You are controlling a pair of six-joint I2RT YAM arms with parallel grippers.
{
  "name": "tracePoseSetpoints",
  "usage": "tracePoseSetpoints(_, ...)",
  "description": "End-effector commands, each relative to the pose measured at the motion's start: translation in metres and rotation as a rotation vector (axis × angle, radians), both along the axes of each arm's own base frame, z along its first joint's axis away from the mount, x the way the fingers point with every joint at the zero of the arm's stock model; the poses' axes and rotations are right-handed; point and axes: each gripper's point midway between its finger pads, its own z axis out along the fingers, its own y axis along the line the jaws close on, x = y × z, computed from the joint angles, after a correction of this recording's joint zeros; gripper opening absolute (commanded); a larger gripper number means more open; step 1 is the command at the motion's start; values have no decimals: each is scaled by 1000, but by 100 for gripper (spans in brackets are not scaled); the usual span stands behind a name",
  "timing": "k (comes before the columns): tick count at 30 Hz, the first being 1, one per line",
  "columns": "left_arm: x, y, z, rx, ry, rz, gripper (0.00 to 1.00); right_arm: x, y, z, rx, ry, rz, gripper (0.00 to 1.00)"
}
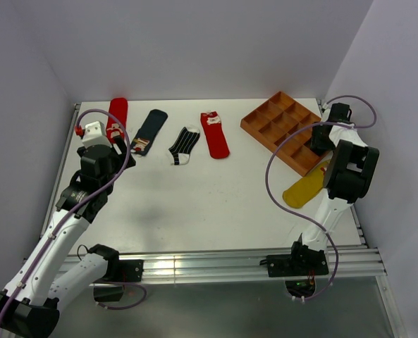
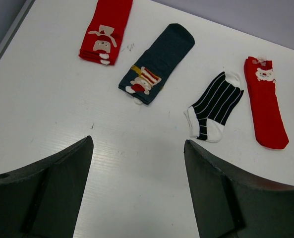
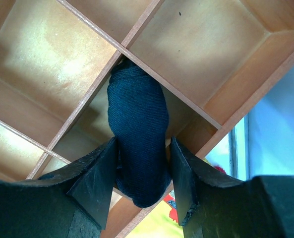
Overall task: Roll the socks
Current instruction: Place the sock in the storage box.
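Possibly the roll springs open or hangs up on a divider if let go here, since the rolled plain navy fabric sock (image 3: 137, 114) sits right at a divider crossing of the brown wooden compartment tray (image 3: 206, 44). Right gripper (image 3: 143, 163) is narrowly parted and clenched on that sock, both fingers touching it. Left gripper (image 2: 138, 148) is spread wide, holding nothing, high over the left end of the table.

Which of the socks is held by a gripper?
The plain navy sock, bunched up and pinched by the right gripper over the wooden tray. The other socks lie on the table, with no gripper on them.
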Motion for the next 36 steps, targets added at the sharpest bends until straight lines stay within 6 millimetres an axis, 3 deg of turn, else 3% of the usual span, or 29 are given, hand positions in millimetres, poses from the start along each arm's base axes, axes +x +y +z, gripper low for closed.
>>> tracePoseSetpoints(1,2,-1,6,-9,-25,-8,79,6,-10,36,-30,-90,-41,53)
tracePoseSetpoints(6,2,-1,7,-10,-27,-8,79,12,-10,64,-33,-181,-73,52)
tracePoseSetpoints(11,1,-2,7,-13,-30,-12,79,6,-8,71,-31,-223,-109,47)
tracePoseSetpoints(18,1,-2,8,-15,-32,-15,79,-8,-8,36,-11,-142,-157,32)
tracePoseSetpoints(24,1,-2,7,-15,-30,-18,79,-29,-3,-7,14,-40,-188,16)
tracePoseSetpoints(28,1,-3,8,-16,-32,-19,79,-32,-3,-20,21,1,-188,14)
tracePoseSetpoints(32,1,-3,8,-18,-33,-19,79,-21,-6,-8,35,-13,-208,16)
tracePoseSetpoints(36,1,-2,9,-20,-35,-17,79,-12,-10,31,8,-107,-233,25)
